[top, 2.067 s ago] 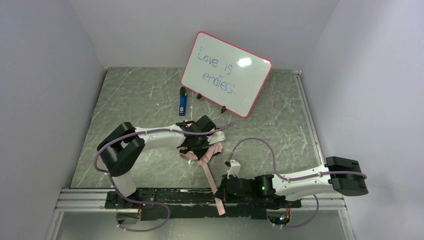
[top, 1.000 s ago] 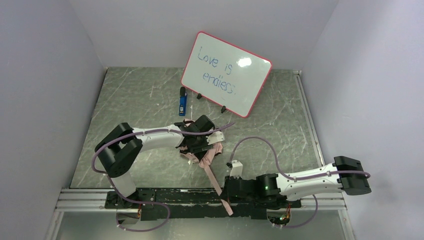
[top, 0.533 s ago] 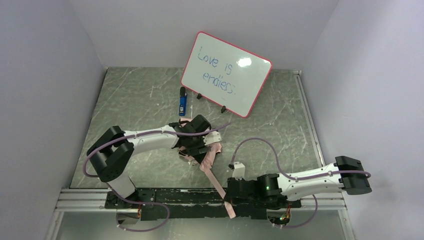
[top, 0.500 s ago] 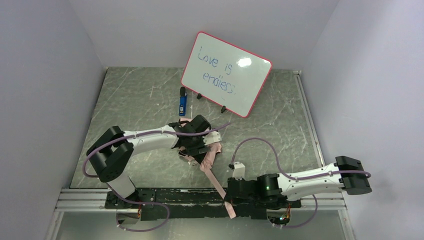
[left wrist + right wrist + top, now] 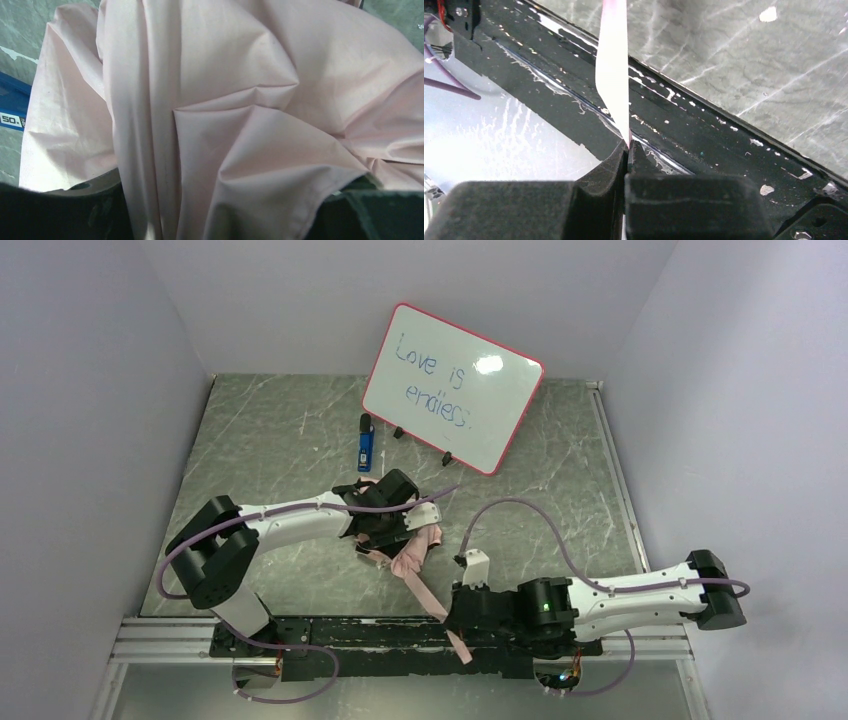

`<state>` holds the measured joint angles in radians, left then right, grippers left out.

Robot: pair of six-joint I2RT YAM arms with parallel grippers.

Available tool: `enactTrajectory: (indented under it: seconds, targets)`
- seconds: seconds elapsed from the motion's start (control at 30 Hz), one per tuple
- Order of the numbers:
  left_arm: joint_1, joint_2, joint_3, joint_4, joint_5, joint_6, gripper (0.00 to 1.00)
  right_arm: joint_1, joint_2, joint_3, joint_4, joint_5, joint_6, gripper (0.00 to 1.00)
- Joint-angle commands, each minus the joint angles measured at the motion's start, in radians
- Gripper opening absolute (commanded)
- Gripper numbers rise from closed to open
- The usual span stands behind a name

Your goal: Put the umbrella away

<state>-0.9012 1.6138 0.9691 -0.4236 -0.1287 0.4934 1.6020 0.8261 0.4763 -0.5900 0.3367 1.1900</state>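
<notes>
Right end effector (image 5: 626, 146): clamped on umbrella (image 5: 225, 125) strap (image 5: 613, 75), desk (image 5: 280, 430) near edge. Left end effector (image 5: 230, 190): grip unclear. Advised: keep strap taut.

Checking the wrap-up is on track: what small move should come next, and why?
Probably the right end effector should swing the pink strap back around the umbrella canopy to bind it. It is shut on the strap near its end, out over the base rail, while the fabric sits loosely bunched between the fingers of the left end effector, not yet wrapped.
</notes>
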Motion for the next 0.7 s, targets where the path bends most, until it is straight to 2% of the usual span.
enactTrajectory:
  seconds: [0.0,0.13,0.2,0.3,0.43,0.57,0.67]
  targets:
    - [0.012,-0.002,-0.006,-0.026,-0.009,0.010,0.56,0.007,0.007,0.075,-0.107,0.067,-0.100,0.00]
    - [0.012,-0.011,-0.014,-0.015,-0.013,0.010,0.58,0.008,0.009,0.128,-0.150,0.085,-0.138,0.00]
    - [0.012,-0.016,-0.021,-0.005,-0.023,0.010,0.64,0.010,-0.006,0.146,-0.133,0.088,-0.166,0.00]
    - [0.013,-0.021,-0.027,0.004,-0.029,0.011,0.68,0.010,-0.051,0.170,-0.075,0.094,-0.208,0.00]
    - [0.012,-0.017,-0.025,0.006,-0.025,0.010,0.67,0.009,-0.095,0.194,0.011,0.111,-0.259,0.00]
    - [0.012,-0.008,-0.023,0.008,-0.023,0.010,0.66,0.010,-0.091,0.230,0.024,0.131,-0.290,0.00]
    - [0.012,-0.007,-0.026,0.013,-0.030,0.010,0.70,0.010,-0.087,0.254,0.024,0.143,-0.304,0.00]
